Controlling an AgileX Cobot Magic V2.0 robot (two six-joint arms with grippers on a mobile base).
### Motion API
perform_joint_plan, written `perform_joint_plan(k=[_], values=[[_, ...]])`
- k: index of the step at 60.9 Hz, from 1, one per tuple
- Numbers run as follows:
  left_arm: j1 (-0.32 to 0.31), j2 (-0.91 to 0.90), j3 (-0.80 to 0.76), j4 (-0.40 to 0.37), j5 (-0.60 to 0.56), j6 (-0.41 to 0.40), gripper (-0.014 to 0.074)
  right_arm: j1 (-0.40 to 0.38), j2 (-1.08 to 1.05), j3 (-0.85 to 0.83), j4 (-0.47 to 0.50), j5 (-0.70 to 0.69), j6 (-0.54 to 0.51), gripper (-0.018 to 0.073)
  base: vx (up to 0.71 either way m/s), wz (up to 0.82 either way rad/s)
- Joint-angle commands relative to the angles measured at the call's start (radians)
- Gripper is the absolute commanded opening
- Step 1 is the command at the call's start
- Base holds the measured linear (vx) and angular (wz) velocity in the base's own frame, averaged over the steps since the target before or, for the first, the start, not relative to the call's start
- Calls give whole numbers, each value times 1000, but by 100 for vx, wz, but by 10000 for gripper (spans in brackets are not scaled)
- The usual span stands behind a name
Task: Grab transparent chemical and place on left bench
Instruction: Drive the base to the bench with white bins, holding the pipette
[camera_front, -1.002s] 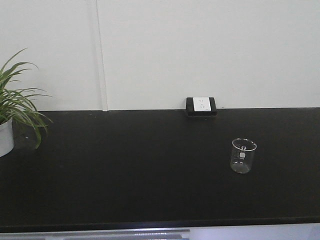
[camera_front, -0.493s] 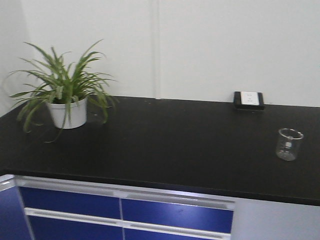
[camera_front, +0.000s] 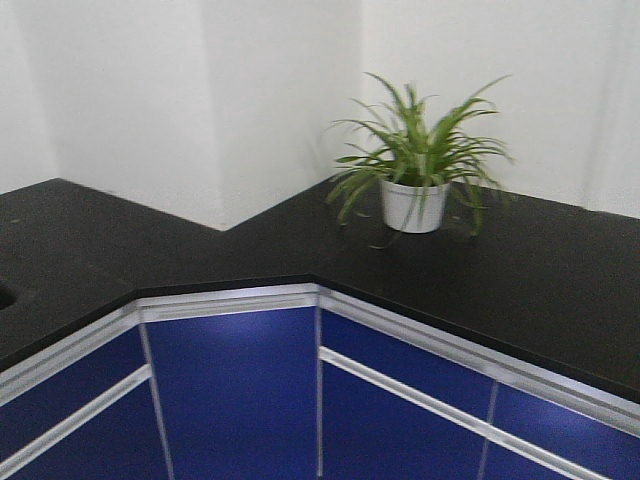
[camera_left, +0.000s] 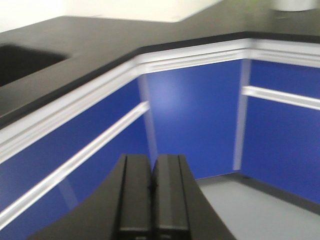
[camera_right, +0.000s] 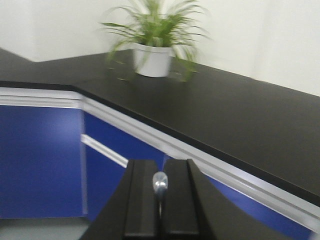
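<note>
The clear glass beaker is out of view in every frame. My left gripper (camera_left: 152, 159) is shut with its fingers together and nothing between them, facing blue cabinet fronts below a counter corner. My right gripper (camera_right: 160, 162) is shut; a small shiny metal knob (camera_right: 159, 182) shows in the seam between its fingers. A black countertop (camera_front: 70, 235) runs off to the left along a plain white wall; no white bins show on it, so I cannot tell whether it is the left bench.
A potted green plant (camera_front: 415, 195) in a white pot stands on the right black countertop (camera_front: 560, 290), also in the right wrist view (camera_right: 152, 55). Blue cabinet fronts (camera_front: 235, 390) with white trim form an inside corner. A dark sink recess (camera_left: 20, 60) lies at the far left.
The view has swung left. The beaker and the wall socket have left the frame, the plant has shifted from left to right, and the counter corner has come into view.
</note>
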Motion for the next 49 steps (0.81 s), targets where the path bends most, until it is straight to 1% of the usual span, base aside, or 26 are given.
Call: perform_joint_plan(k=[1, 24, 49], values=[[-2, -19, 16, -1, -78, -8, -3, -9, 7, -32, -6, -83, 0, -4, -9, 91], [-2, -19, 16, -1, -78, -8, -3, -9, 7, -32, -6, -83, 0, -4, 1, 88], [-2, -19, 16, -1, -78, -8, -3, -9, 7, -32, -6, -83, 0, -4, 15, 78]])
